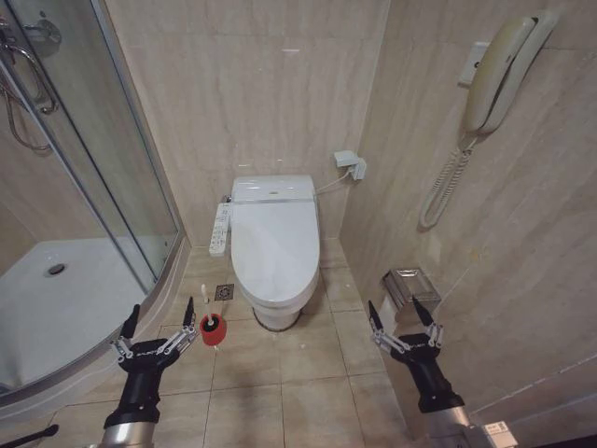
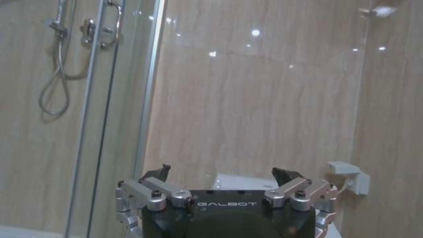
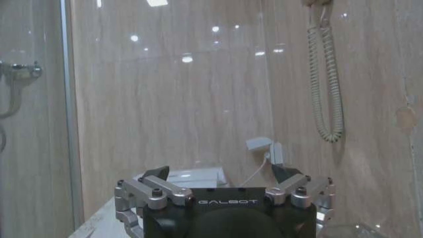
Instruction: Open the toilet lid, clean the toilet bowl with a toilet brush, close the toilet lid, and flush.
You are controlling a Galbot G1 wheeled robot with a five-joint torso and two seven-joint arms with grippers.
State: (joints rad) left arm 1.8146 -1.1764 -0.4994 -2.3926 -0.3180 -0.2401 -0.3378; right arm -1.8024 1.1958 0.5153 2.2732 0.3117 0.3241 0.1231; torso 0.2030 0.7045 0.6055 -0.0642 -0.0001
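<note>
The toilet bowl (image 1: 276,313) stands against the back wall with the toilet lid (image 1: 274,247) shut down on it. A button panel (image 1: 220,230) runs along its left side. On the floor just left of the bowl's front sits the toilet brush (image 1: 213,329) in its holder. Farther left is the shower tray (image 1: 65,299) behind a glass door (image 1: 112,149). A wall phone (image 1: 499,75) hangs on the right wall, above a metal toilet-paper holder. The left end effector (image 1: 157,324) hovers near the brush, the right end effector (image 1: 403,317) beside the toilet-paper holder.
</note>
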